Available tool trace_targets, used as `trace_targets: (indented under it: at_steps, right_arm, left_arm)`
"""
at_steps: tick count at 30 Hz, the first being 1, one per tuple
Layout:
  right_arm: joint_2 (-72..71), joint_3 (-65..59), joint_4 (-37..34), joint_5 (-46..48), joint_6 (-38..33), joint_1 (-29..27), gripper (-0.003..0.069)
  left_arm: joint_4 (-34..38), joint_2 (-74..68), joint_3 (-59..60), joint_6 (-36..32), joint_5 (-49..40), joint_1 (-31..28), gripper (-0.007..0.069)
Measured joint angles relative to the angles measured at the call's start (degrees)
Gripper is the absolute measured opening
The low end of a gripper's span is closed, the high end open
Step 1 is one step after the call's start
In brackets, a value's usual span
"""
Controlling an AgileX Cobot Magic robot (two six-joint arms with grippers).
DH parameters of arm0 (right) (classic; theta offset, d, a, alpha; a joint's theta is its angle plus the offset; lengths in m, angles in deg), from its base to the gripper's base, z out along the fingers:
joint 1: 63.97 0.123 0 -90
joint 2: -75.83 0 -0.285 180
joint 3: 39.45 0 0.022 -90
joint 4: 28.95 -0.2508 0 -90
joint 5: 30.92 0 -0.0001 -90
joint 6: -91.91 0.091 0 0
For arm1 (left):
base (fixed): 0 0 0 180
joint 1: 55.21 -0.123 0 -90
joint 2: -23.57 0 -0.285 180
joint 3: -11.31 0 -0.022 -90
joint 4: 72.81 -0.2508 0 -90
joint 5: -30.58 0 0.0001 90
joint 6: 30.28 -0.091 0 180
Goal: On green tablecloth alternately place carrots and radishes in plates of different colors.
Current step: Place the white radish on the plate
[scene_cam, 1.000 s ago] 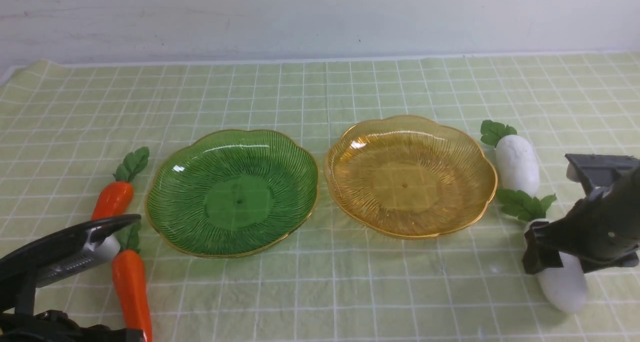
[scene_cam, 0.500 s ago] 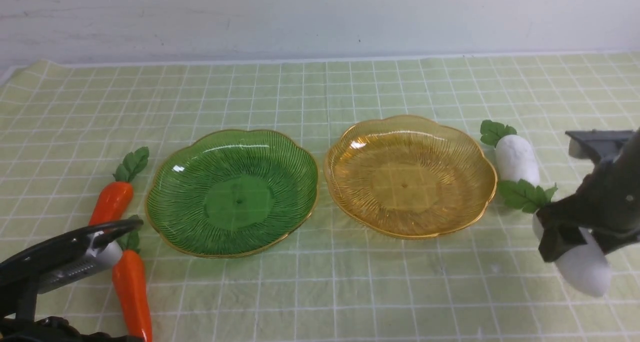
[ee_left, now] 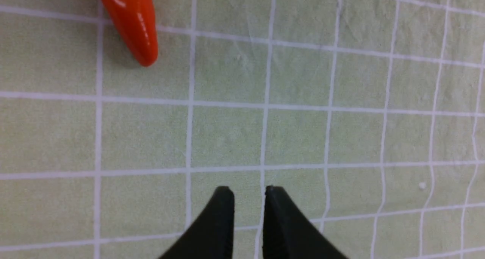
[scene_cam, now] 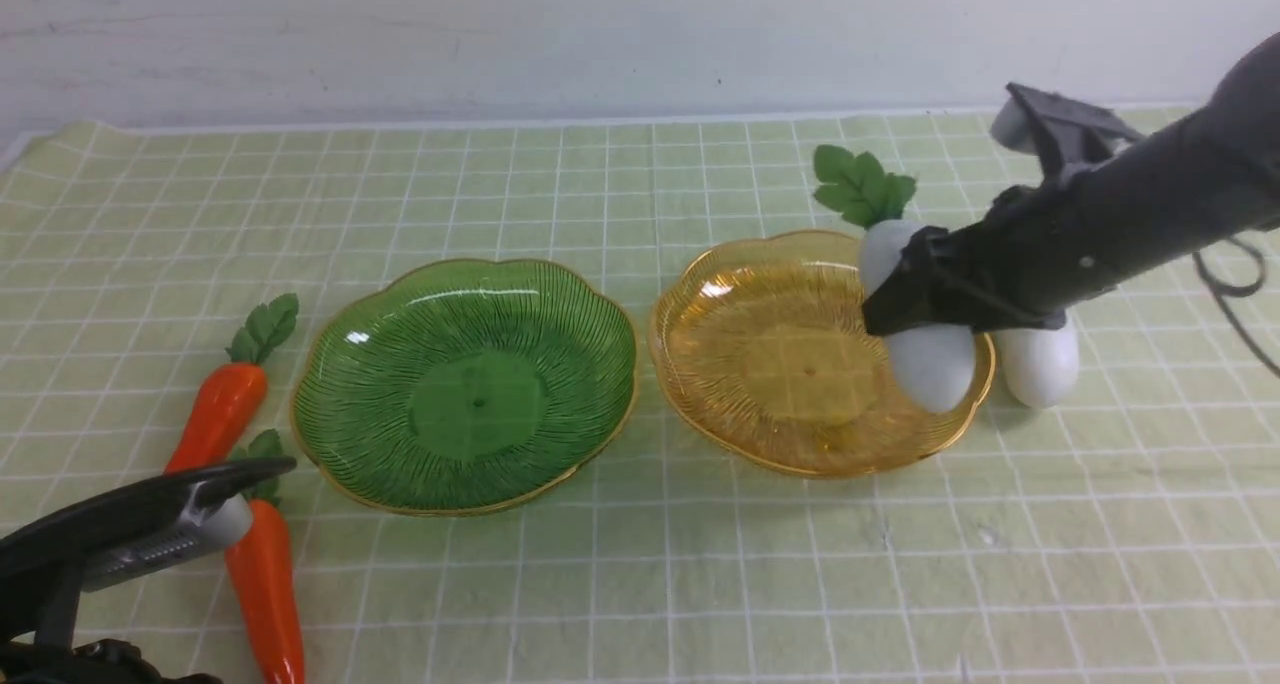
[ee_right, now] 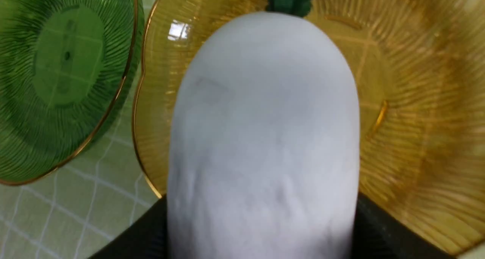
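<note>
Plain white wall [scene_cam: 400, 34] behind, checked green tablecloth [scene_cam: 640, 574] over the whole table. The right gripper [scene_cam: 915, 299] is clamped round a white radish [scene_cam: 935, 369], leaves up, over the right side of the yellow plate [scene_cam: 720, 264], close by the second radish [scene_cam: 1040, 364] lying just off the rim. Looks like the first drop-off to me: nudge it toward the middle, lower it, let go. The left gripper [ee_left: 248, 198] hangs nearly closed and empty by the carrots [scene_cam: 215, 409], so I'd guess the empty green plate [scene_cam: 400, 489] gets a carrot next.
</note>
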Motion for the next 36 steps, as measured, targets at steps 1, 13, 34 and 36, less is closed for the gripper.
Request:
trace_targets:
  at_steps: [1, 13, 34, 36]
  right_arm:
    - [1.1, 0.0, -0.6, -1.8, -0.6, 0.7, 0.0476]
    - [6.8, 0.0, -2.3, -11.3, -0.5, 1.9, 0.0640]
    - [10.6, 3.3, 4.6, -18.2, 0.1, -11.7, 0.0644]
    - [12.6, 3.3, 4.6, -18.7, 0.1, -11.7, 0.0634]
  left_arm:
    - [0.0, 0.0, 0.0, 0.0, 0.0, 0.0, 0.0101]
    - [0.0, 0.0, 0.0, 0.0, -0.8, 0.0, 0.0101]
    - [0.0, 0.0, 0.0, 0.0, -0.9, 0.0, 0.0101]
    - [0.0, 0.0, 0.0, 0.0, -0.9, 0.0, 0.0101]
